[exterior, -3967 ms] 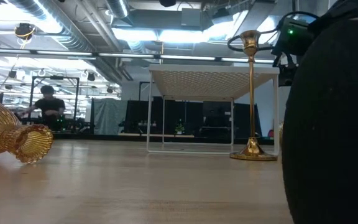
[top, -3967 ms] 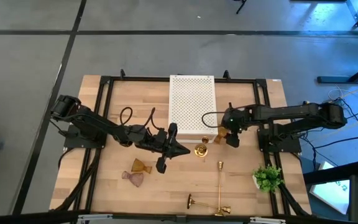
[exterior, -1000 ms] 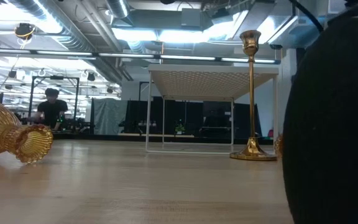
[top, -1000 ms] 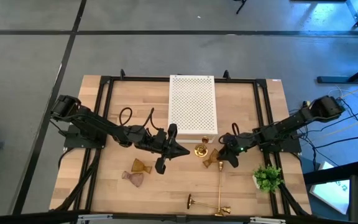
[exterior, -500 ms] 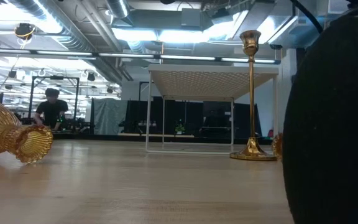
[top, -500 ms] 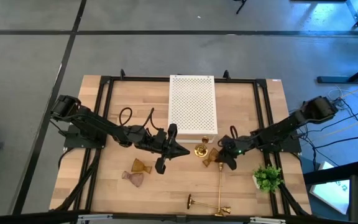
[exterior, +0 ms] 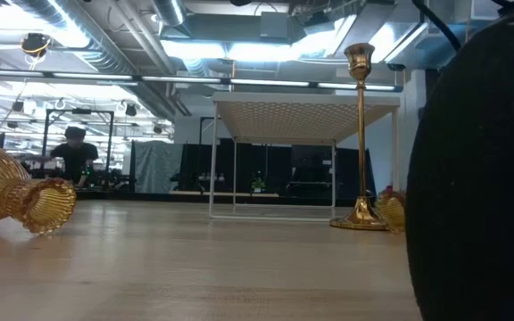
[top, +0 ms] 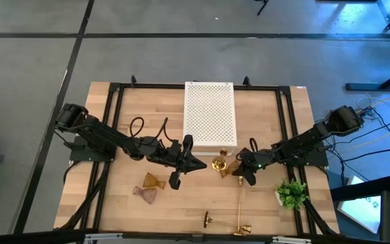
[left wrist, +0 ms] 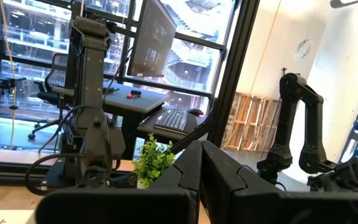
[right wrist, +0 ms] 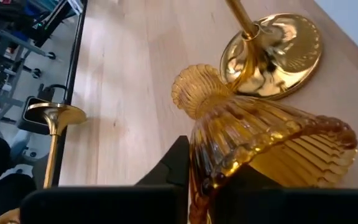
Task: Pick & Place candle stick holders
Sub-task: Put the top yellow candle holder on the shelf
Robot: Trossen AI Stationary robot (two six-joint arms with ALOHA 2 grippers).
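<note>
Your open wooden table (top: pixel 141 112) lies left of the white perforated box (top: pixel 209 116). In front of the box, an upright brass candlestick (top: pixel 218 164) and the left arm (top: pixel 114 139) crowd the middle.

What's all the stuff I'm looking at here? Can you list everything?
brass candlesticks: three, shiny gold; one upright by the box, two lying at the near edge
glass holders: three; amber and pinkish lying near-left, amber in the right gripper
perforated box: one, white, table's far middle
plant: one, green, near-right
person: one, room behind
left gripper: black, shut, empty, table centre
right gripper: black, closed on the amber holder
</note>
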